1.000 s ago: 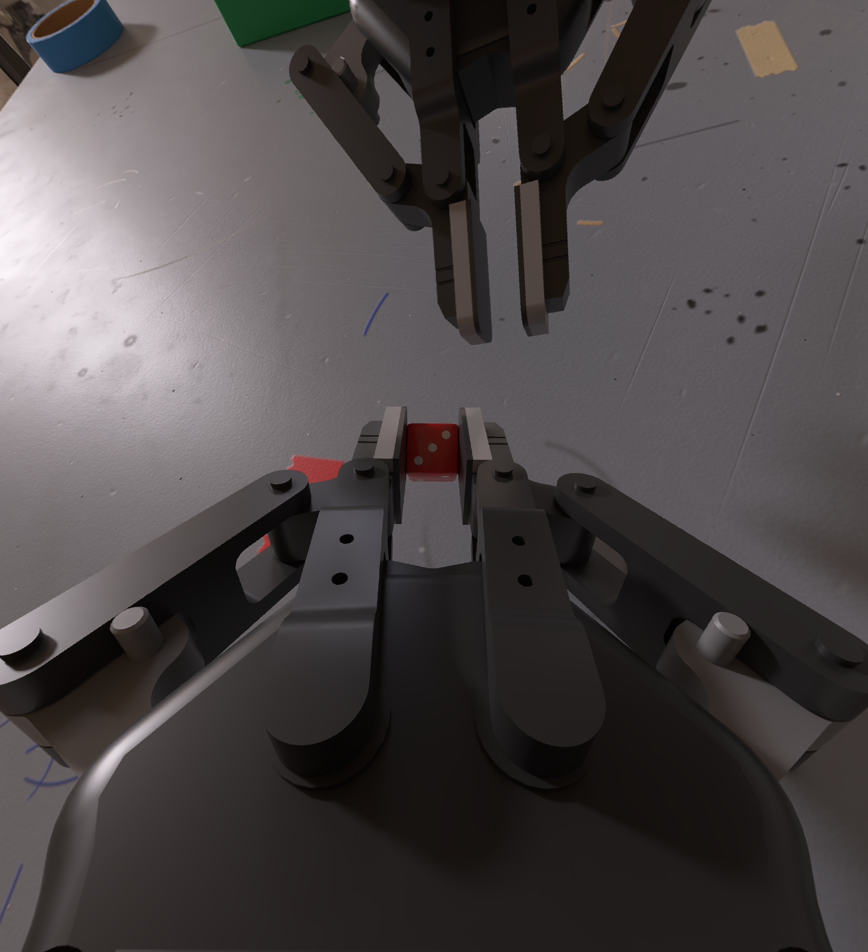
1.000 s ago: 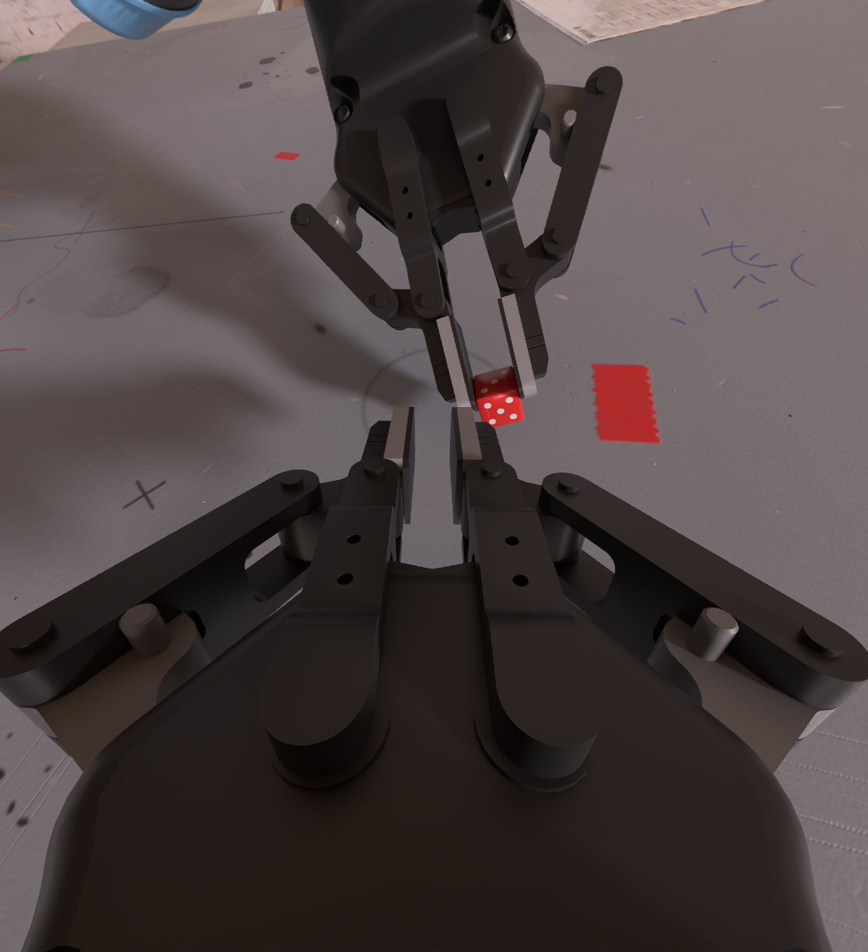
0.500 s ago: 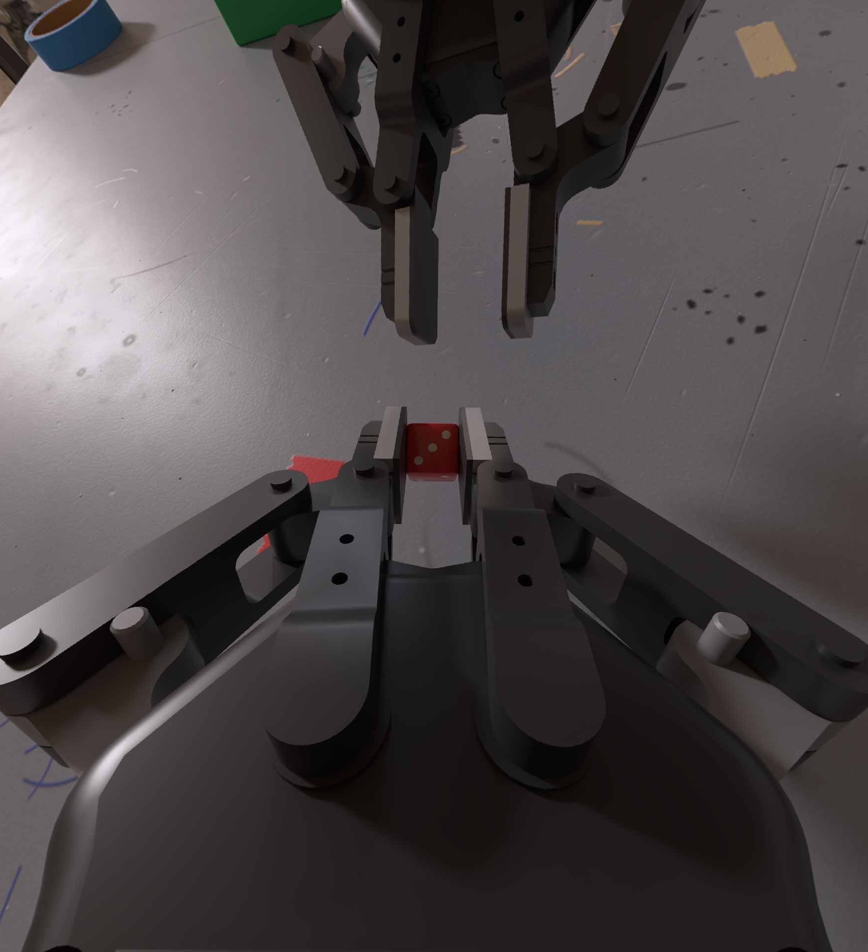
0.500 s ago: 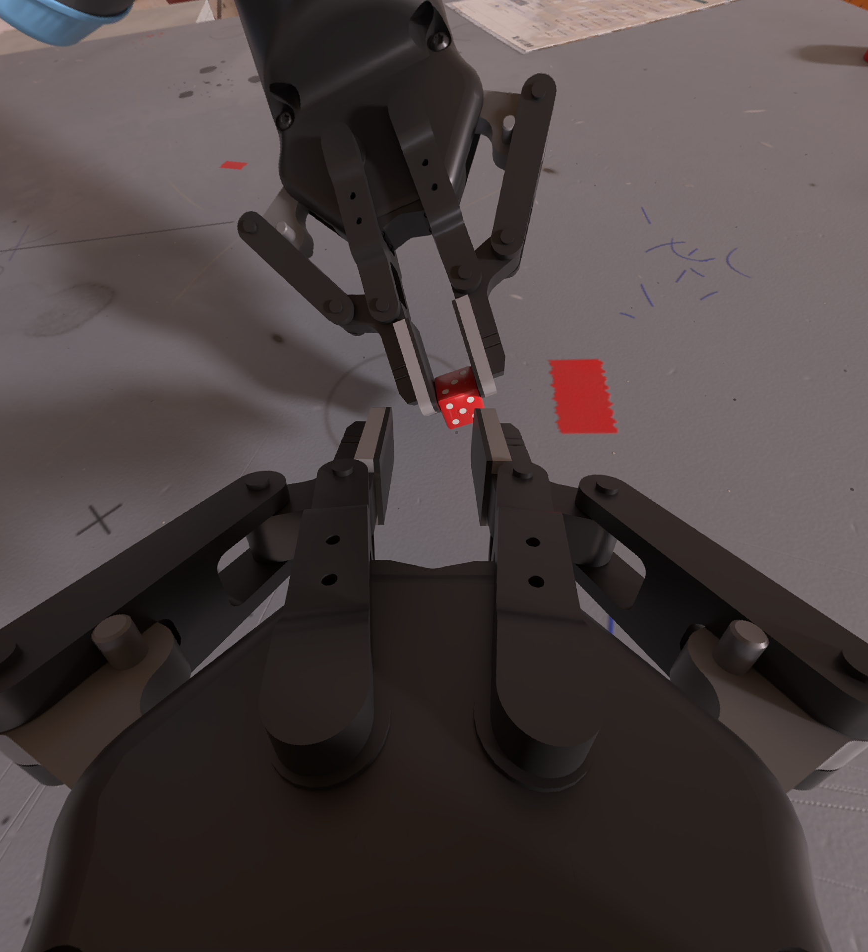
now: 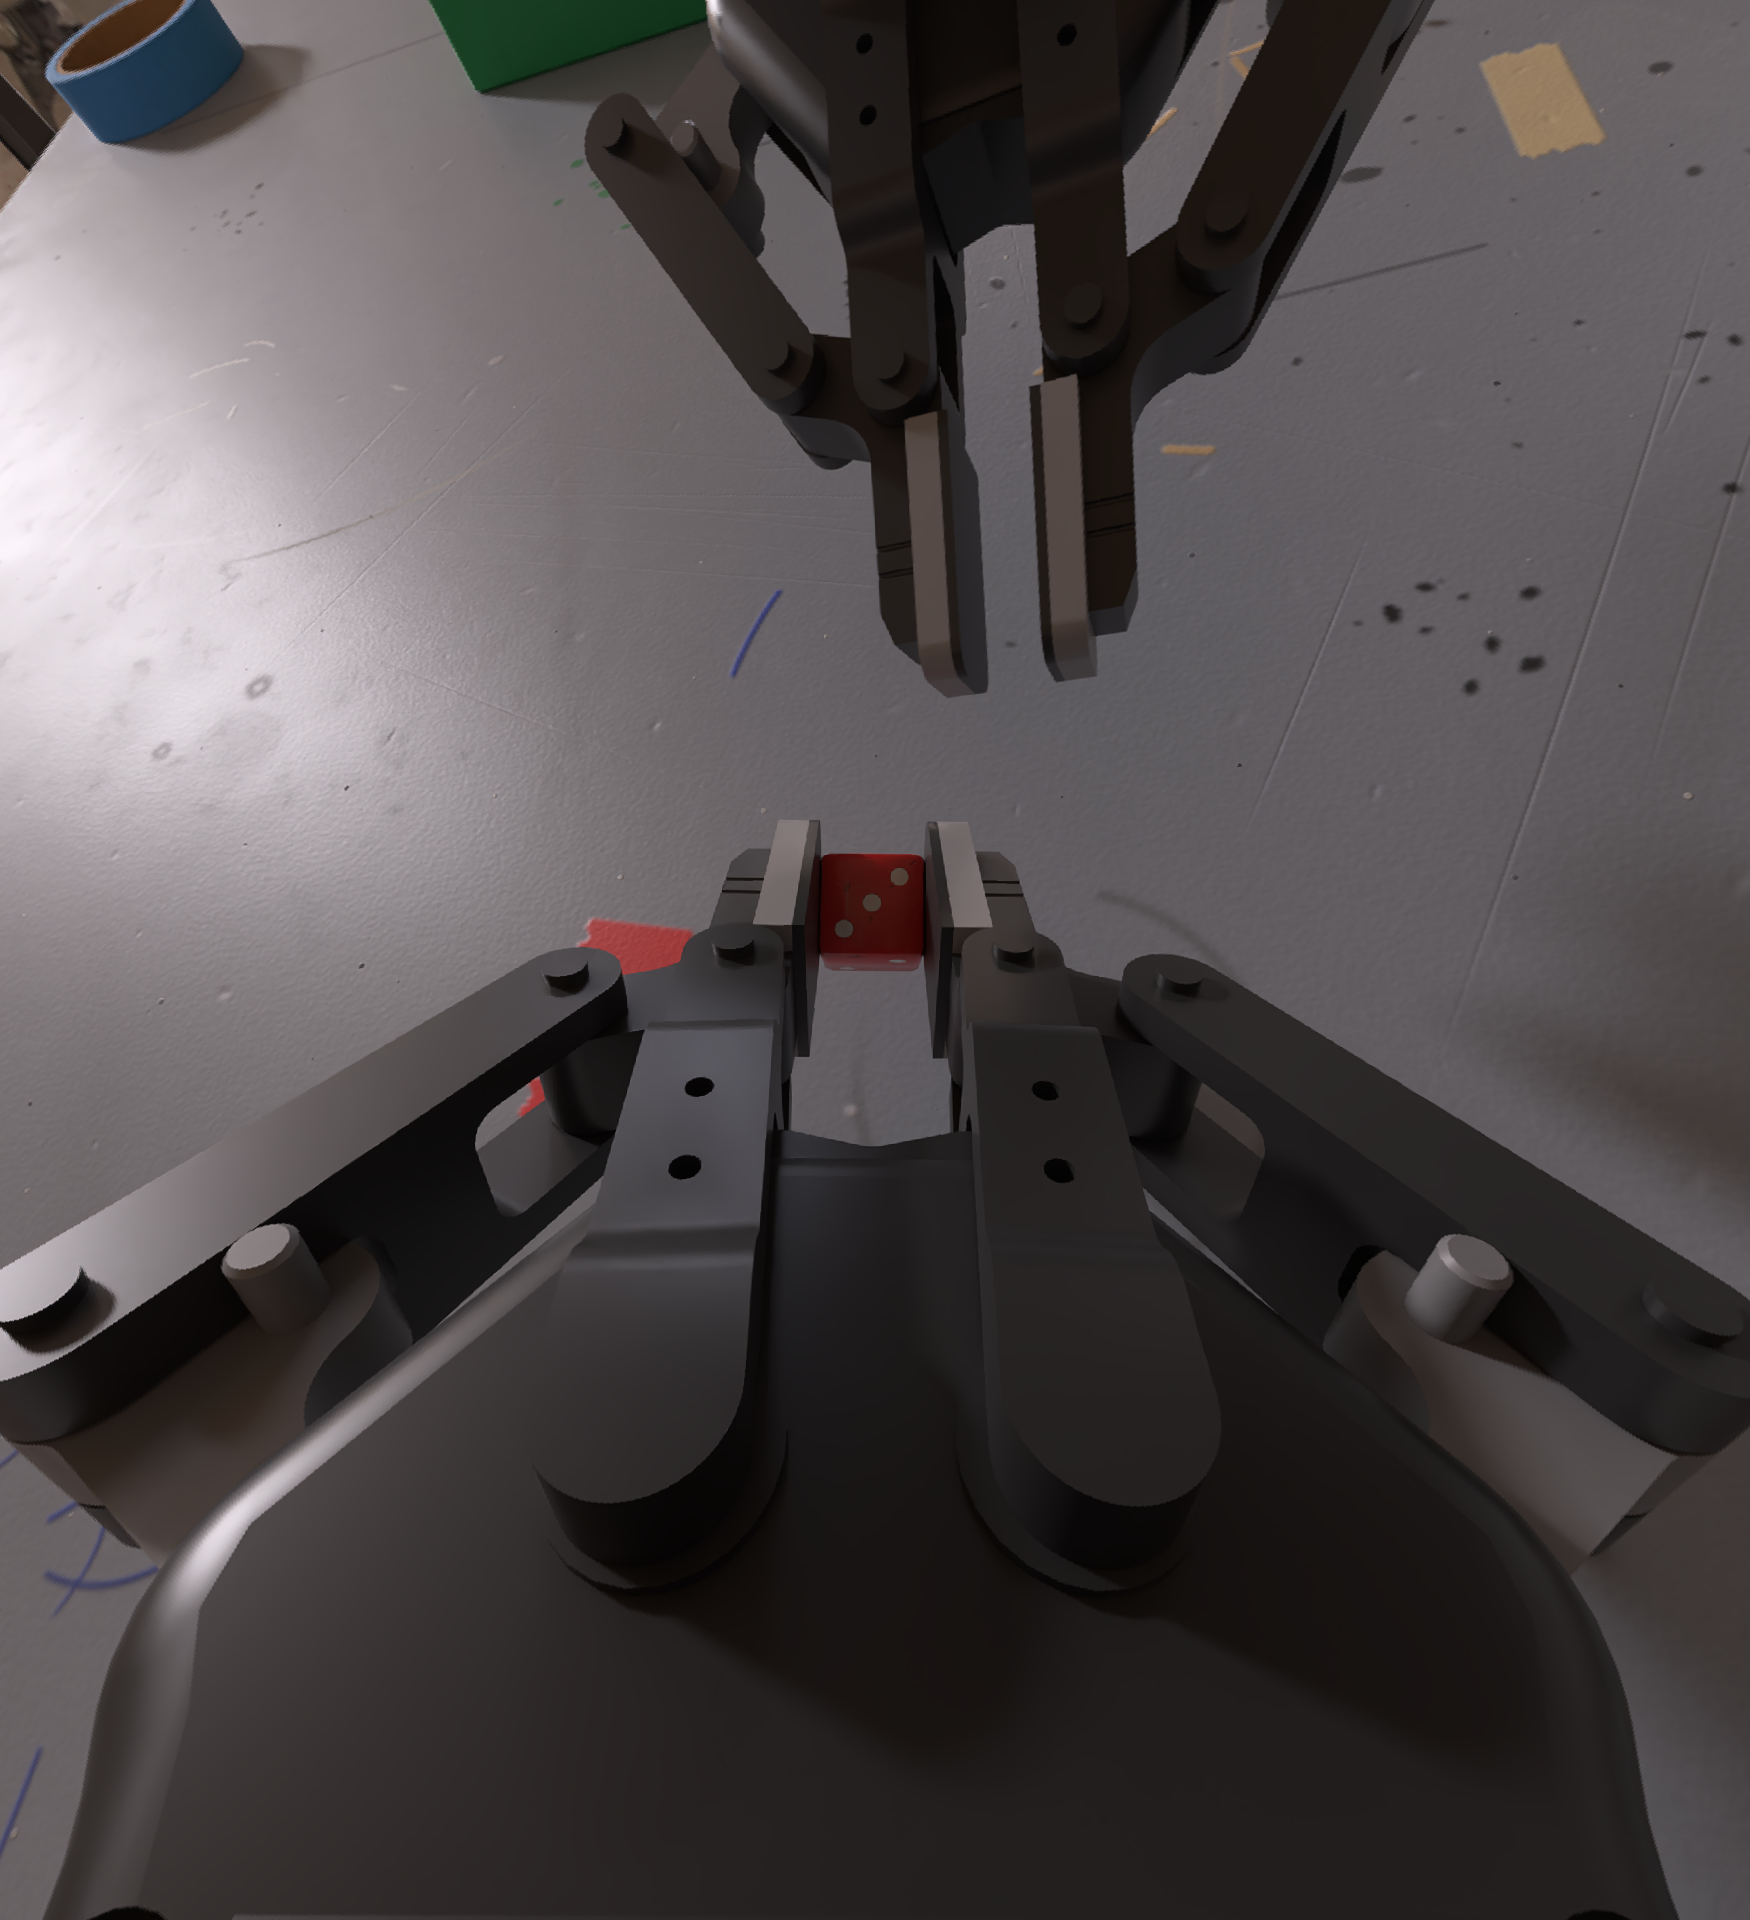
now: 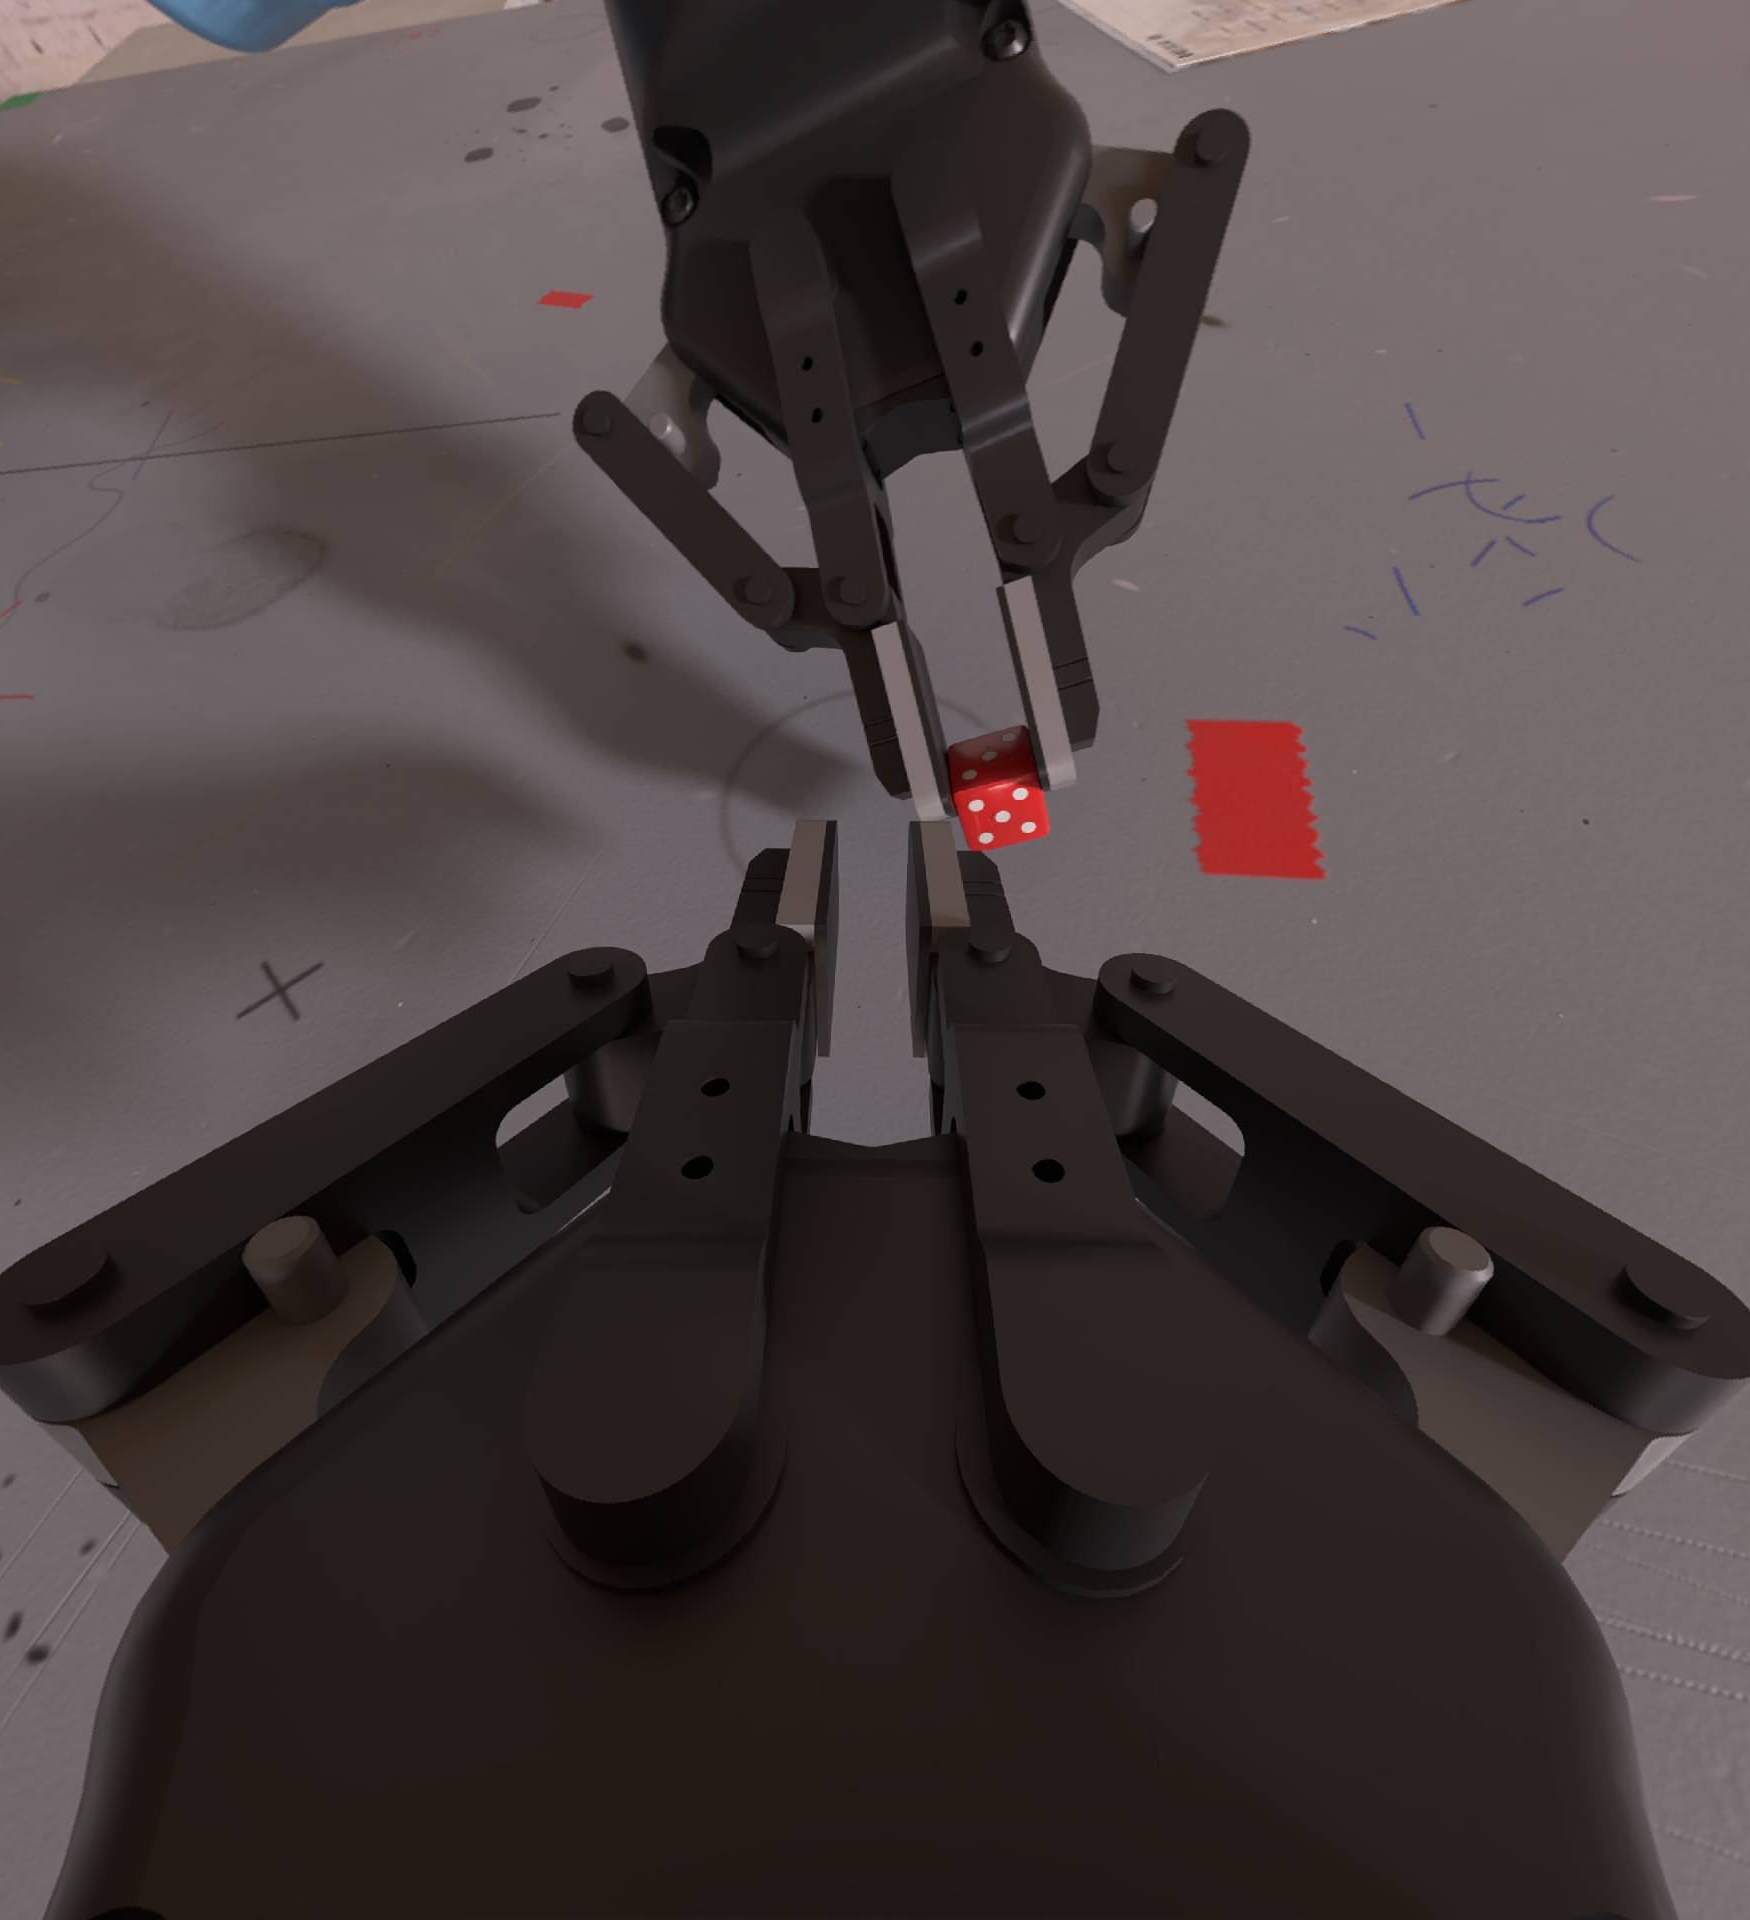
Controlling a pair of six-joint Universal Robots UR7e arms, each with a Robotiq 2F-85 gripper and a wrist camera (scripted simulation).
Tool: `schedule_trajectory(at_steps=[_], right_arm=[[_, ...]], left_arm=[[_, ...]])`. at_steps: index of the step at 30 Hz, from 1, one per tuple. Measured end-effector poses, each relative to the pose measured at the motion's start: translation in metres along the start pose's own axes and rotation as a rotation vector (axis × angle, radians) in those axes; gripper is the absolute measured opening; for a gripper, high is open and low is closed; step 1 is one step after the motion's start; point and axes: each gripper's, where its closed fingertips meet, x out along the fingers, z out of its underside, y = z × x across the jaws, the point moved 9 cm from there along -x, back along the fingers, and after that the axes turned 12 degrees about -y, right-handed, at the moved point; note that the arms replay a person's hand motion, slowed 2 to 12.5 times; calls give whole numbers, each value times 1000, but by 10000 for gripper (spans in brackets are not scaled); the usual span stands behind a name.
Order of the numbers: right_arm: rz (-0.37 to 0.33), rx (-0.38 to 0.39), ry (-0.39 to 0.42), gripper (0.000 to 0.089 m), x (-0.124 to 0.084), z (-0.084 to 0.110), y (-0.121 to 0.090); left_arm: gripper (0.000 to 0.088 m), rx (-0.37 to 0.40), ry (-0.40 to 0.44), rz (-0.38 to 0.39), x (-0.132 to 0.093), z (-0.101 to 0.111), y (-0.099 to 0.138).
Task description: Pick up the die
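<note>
The die (image 5: pixel 871 912) is a small red cube with white pips. My left gripper (image 5: pixel 871 862) is shut on it, one pad on each side, and holds it just above the grey table. In the right wrist view the die (image 6: pixel 999 795) sits at the tips of the left gripper (image 6: pixel 996 784), which reaches in from above. My right gripper (image 6: pixel 871 862) is empty, its pads a narrow gap apart, with its tips just short of the die and slightly to its left. In the left wrist view the right gripper (image 5: pixel 1011 670) hangs opposite, apart from the die.
A red tape patch (image 6: pixel 1253 798) lies on the table right of the die; it also shows in the left wrist view (image 5: pixel 637 940). A blue tape roll (image 5: pixel 149 68) and a green block (image 5: pixel 580 36) stand at the far edge. A paper sheet (image 6: pixel 1266 26) lies far off.
My right gripper's fingers spread wider half a second ago and have narrowed again; it has also shifted back sideways. The left gripper has kept still with the die in it.
</note>
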Motion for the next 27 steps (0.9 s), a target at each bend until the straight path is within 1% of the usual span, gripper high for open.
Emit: schedule_trajectory(at_steps=[3,10,14,18,21,23,24,25,27], right_arm=[[24,13,12,146,0,0,1],[89,31,27,271,-1,-1,5],[97,22,14,295,0,-1,6],[87,13,-10,297,2,-1,5],[64,2,-19,237,3,-1,3],[40,-7,-18,129,2,0,1],[27,-12,-16,93,1,0,0],[20,-12,-14,75,0,0,0],[27,-4,-8,75,0,0,1]], left_arm=[[177,0,0,0,0,0,0],[177,-2,-1,3,0,0,0],[177,-1,-1,3,0,0,0],[177,0,0,4,0,0,0],[177,2,0,8,0,0,0],[177,3,0,10,0,0,0],[177,3,0,11,0,0,0],[177,3,0,11,0,0,0],[177,3,0,10,0,0,0]])
